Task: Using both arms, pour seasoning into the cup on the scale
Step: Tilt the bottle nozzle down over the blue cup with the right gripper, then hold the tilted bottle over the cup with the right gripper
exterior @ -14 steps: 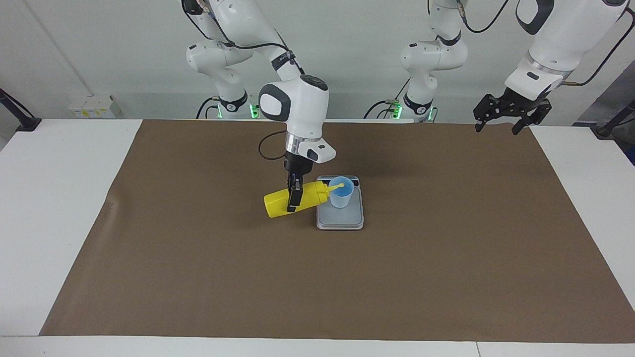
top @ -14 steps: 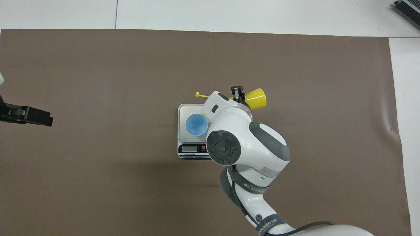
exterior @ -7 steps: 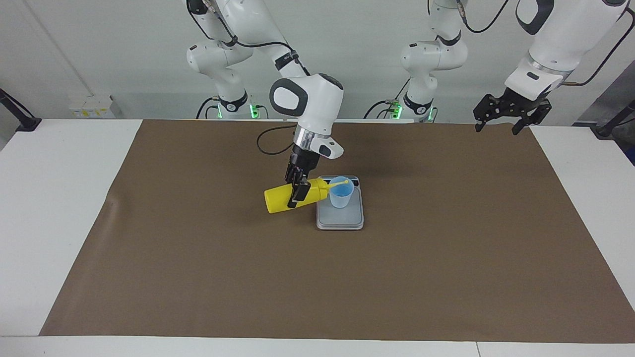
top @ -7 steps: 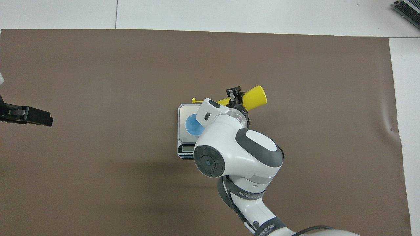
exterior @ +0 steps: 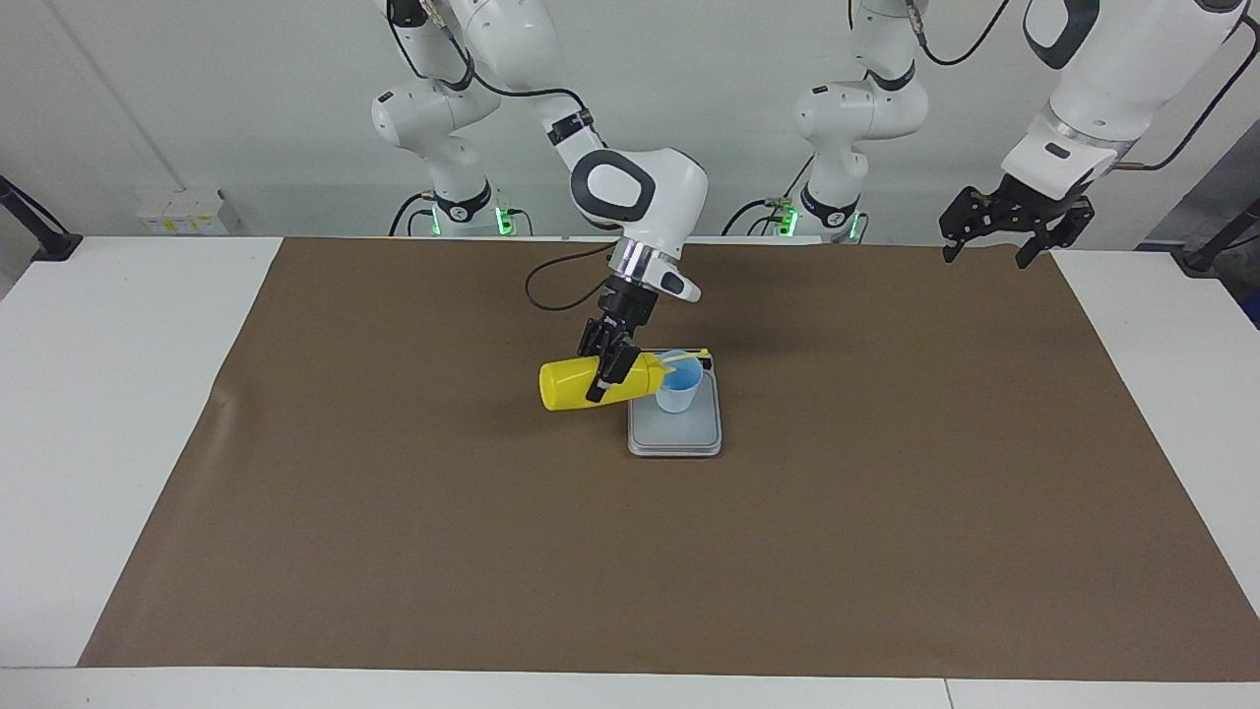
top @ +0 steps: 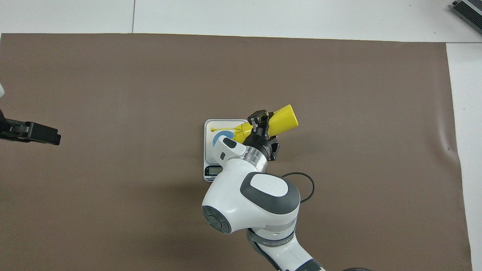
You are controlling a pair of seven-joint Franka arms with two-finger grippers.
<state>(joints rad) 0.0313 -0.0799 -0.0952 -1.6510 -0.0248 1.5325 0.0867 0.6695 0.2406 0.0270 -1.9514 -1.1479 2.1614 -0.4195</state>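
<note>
The yellow seasoning bottle (exterior: 569, 385) (top: 283, 118) lies almost flat in the air, base slightly raised. My right gripper (exterior: 599, 378) (top: 261, 123) is shut on its middle. The bottle's nozzle dips into the mouth of the light blue cup (exterior: 679, 396) (top: 217, 140), and its cap strap (top: 220, 129) trails over the plate. The cup stands upright on the silver-grey scale (exterior: 675, 439) (top: 210, 125), near the middle of its plate. My left gripper (exterior: 987, 259) (top: 37, 133) hangs open and empty above the mat's edge at the left arm's end of the table, where that arm waits.
A brown mat (exterior: 394, 512) (top: 113, 82) covers most of the white table (exterior: 118, 394). The right arm's wrist and elbow (top: 260, 199) hide the scale's display end and part of the cup from above. A black cable (exterior: 551, 286) loops beside the wrist.
The right arm's wrist has swung toward the left arm's end and tipped. The bottle's base rose and its nozzle dropped from the cup's rim into its mouth. The left arm stayed still.
</note>
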